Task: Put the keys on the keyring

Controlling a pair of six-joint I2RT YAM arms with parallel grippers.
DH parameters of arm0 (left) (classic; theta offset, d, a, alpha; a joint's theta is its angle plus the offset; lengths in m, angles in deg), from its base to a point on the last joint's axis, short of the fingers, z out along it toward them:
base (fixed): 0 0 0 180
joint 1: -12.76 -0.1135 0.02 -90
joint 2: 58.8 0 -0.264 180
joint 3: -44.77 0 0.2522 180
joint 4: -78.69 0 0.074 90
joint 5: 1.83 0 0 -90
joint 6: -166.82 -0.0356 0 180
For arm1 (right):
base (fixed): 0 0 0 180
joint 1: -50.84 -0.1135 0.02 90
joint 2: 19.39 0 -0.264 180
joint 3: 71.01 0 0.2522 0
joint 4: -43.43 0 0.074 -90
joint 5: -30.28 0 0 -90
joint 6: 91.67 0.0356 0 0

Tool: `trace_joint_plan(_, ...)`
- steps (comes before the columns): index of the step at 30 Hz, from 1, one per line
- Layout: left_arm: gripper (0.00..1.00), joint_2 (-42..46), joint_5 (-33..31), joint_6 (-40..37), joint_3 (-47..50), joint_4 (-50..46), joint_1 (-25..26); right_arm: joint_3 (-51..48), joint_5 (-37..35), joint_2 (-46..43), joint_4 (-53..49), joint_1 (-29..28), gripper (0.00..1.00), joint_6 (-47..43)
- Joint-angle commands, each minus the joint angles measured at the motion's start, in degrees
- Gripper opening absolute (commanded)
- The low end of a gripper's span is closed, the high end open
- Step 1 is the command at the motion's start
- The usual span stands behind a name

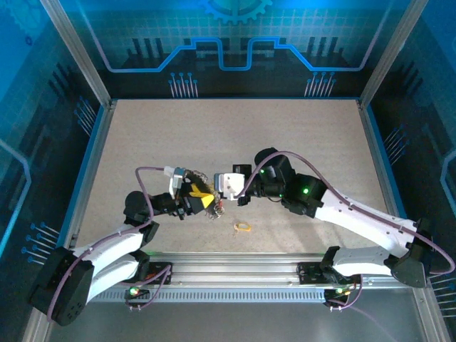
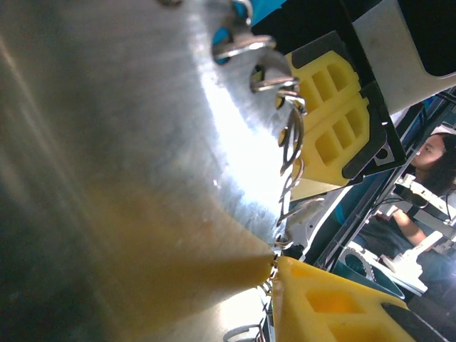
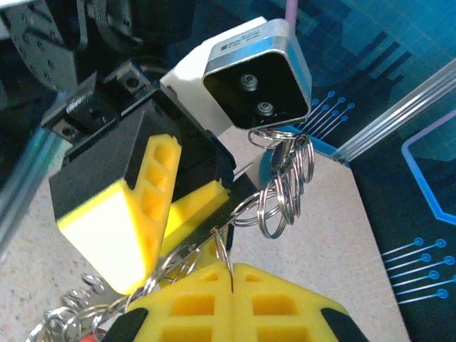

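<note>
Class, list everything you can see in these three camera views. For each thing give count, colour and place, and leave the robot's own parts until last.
table: one, speckled beige, under both arms.
rings: several, silver, bunched in the air between the two grippers.
metal plate: one, silver, with rings through holes along its edge.
yellow key: one, small, lying on the table towards the near edge, apart from the grippers; too small for detail.
person: one, dark-haired, in the background beyond the table.
left gripper: one, black with yellow pads, jaws apart beside the metal plate.
right gripper: one, yellow pads, shut, pinching one ring.
</note>
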Motion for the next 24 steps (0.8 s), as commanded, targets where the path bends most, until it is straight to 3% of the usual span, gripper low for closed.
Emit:
trace_joint_plan(1,0.31,1.4,3.3,-3.2,-2.0,2.9,0.3,2.1,-6.1,1.5,-5.3,-0.6,0.00,-6.6)
trace_joint_plan(8,0.29,3.8,2.5,-7.0,-1.8,-2.4,0.3,3.8,-16.4,4.2,-7.1,-4.4,0.00,-14.4)
trace_joint_plan(16,0.24,8.7,-0.1,-12.0,-2.2,-11.6,0.4,5.0,-22.5,6.1,-9.6,-6.1,0.00,-18.0)
trace_joint_plan(24,0.21,11.8,-2.1,-12.6,-1.7,-14.6,0.4,2.1,-14.3,2.6,-5.2,-5.2,0.00,-13.2)
